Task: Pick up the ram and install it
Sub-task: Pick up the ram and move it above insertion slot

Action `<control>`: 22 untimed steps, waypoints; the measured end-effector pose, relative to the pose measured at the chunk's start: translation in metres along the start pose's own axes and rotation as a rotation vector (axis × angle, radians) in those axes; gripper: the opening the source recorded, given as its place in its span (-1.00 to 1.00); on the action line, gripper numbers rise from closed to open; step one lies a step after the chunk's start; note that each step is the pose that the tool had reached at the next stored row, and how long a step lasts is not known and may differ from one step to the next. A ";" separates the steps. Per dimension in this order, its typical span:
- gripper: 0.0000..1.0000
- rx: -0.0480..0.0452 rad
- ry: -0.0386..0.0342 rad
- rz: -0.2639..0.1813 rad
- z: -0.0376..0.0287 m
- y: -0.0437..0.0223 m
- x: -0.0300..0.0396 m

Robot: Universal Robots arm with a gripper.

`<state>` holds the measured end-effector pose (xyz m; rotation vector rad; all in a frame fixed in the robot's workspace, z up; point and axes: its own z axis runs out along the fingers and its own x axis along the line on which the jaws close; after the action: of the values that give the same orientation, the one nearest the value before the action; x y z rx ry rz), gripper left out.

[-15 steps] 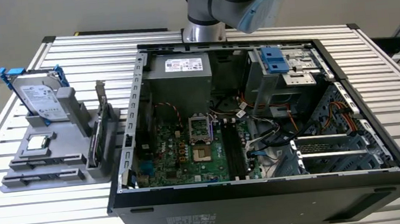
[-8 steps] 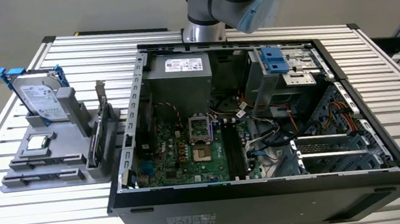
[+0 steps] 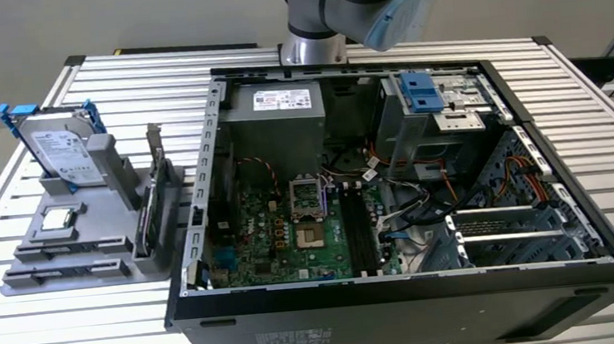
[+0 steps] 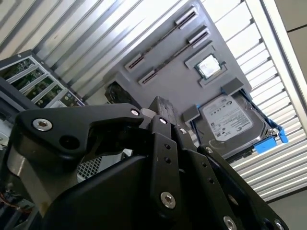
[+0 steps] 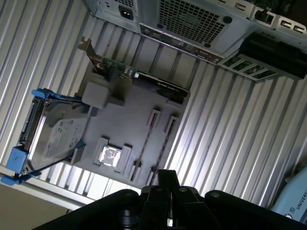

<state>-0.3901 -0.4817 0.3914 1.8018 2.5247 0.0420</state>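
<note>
"Where was the ram?"

"I could not tell. In the first wrist view, two long slots in the gray holder each showed a thin dark line, and I could not say whether either was the ram. The holder sat on the bench just beside the open computer case, on the exterior view's left. It carried a hard drive, a silver chip and a bracketed card."

"And your fingers?"

"My fingers were pressed together, up in the air above the bench and well apart from the holder. My arm rose at the case's far side in the exterior view."
</note>
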 end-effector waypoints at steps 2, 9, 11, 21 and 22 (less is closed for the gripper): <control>-1.00 0.0003 -0.0006 0.013 0.0000 0.0000 0.0000; -1.00 0.0010 -0.0019 0.045 0.0000 0.0000 0.0000; -1.00 0.0013 -0.0023 0.053 0.0000 0.0000 0.0000; -1.00 0.0029 -0.0058 0.133 0.0000 -0.0002 0.0000; -1.00 0.0033 -0.0063 0.145 0.0000 -0.0002 0.0001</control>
<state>-0.3903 -0.4817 0.3915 1.9798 2.3863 0.0365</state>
